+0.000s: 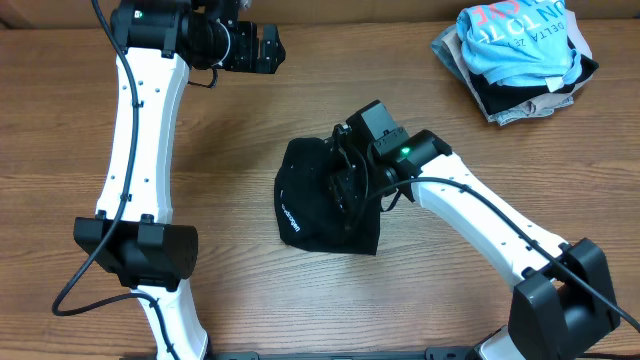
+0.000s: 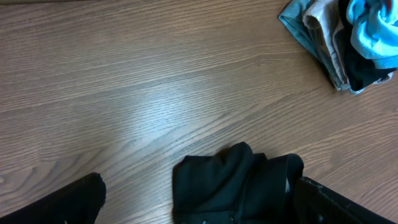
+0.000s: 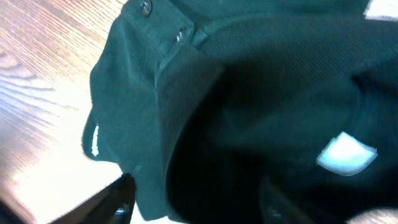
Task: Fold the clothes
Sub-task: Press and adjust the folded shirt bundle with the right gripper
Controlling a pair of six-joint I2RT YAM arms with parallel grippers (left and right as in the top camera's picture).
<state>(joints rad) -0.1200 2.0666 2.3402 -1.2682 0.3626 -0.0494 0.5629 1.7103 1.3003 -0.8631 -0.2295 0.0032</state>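
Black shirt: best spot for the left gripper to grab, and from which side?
Probably the bare left edge of the black shirt, coming from the left: it lies flat and open there, while the right gripper covers the right part.

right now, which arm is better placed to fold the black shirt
Right. The right gripper is above the black shirt; the left gripper hangs well away from it.

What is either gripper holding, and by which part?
Left gripper holds nothing. Right gripper is above the black shirt; an actual grip cannot be told.
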